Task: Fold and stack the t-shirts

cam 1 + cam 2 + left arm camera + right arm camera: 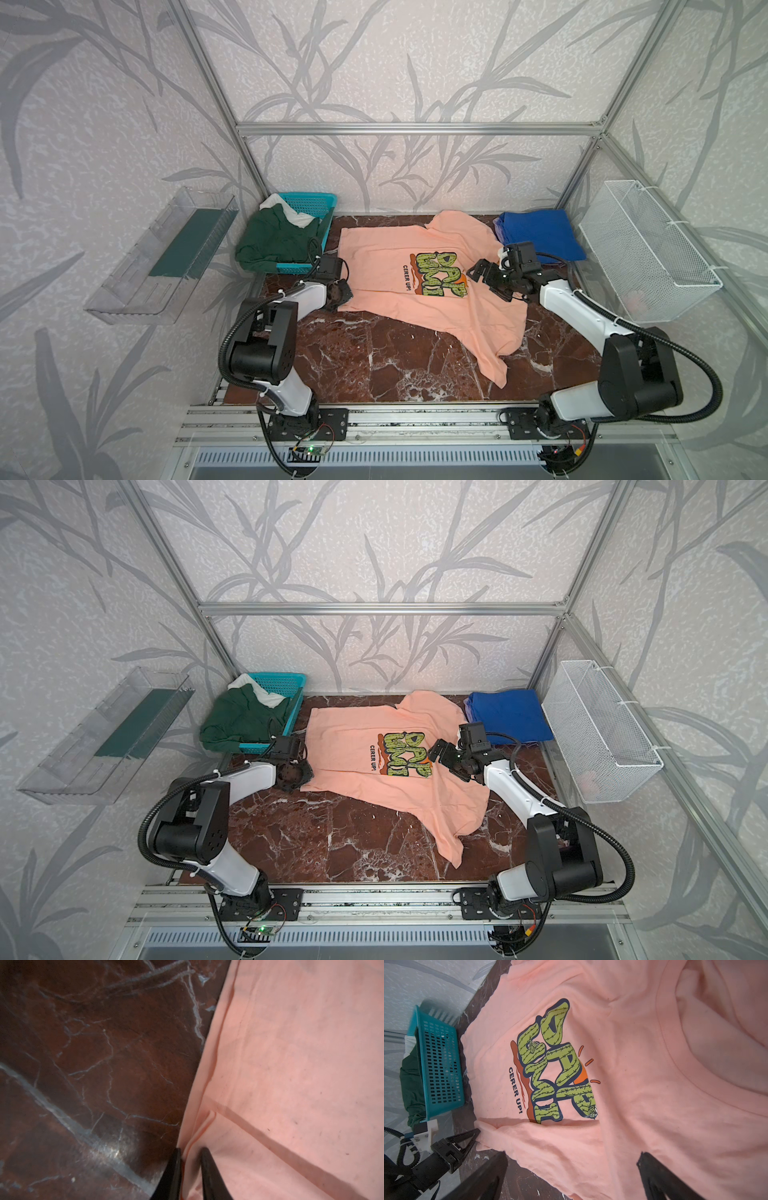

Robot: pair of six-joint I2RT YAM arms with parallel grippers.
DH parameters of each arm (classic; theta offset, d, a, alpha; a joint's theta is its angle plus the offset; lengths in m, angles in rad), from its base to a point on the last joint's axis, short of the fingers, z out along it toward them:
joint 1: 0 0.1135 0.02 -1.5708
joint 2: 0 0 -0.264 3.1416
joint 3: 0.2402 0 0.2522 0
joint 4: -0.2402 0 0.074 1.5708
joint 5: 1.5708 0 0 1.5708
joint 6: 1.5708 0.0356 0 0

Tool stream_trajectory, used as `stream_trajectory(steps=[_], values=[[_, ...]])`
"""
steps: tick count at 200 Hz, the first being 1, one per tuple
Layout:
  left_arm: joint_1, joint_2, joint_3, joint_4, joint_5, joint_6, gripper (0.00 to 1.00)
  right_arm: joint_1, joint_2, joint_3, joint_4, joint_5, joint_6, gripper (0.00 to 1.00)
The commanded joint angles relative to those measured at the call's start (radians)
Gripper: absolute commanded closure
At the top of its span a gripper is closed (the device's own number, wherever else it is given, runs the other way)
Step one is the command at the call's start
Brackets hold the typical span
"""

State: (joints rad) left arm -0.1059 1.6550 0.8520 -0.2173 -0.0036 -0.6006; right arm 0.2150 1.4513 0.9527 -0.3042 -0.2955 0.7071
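On the marbled bench (374, 365) the peach t-shirt (399, 266) was spread print-up. Its left edge was pinched in the narrowed left hand (190, 1150); the right hand (573, 1156) was held wide open above its right side. Farther back, a blue t-shirt (540, 235) was laid folded at the right, a green t-shirt (274, 241) draped over the teal basket (309, 203) at the left

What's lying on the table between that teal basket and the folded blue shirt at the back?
The peach-pink t-shirt, spread out print side up, fills nearly all of the stretch between the teal basket and the blue t-shirt. Both top views show it.
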Motion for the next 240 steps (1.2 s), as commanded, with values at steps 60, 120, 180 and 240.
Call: stream_trajectory(steps=[60, 120, 180, 240], values=[[0.006, -0.112, 0.041, -0.102, -0.015, 0.02, 0.97, -0.005, 0.013, 0.03, -0.021, -0.008, -0.017, 0.01], [0.0, -0.286, -0.016, -0.188, 0.027, 0.003, 1.0, -0.005, 0.037, 0.038, -0.059, 0.057, -0.025, 0.01], [-0.06, -0.556, -0.189, -0.308, -0.072, -0.092, 1.0, -0.006, 0.098, 0.083, -0.081, 0.066, -0.04, 0.01], [-0.081, -0.713, -0.317, -0.437, -0.173, -0.24, 1.0, -0.011, 0.193, 0.205, -0.191, 0.057, -0.111, 0.01]])
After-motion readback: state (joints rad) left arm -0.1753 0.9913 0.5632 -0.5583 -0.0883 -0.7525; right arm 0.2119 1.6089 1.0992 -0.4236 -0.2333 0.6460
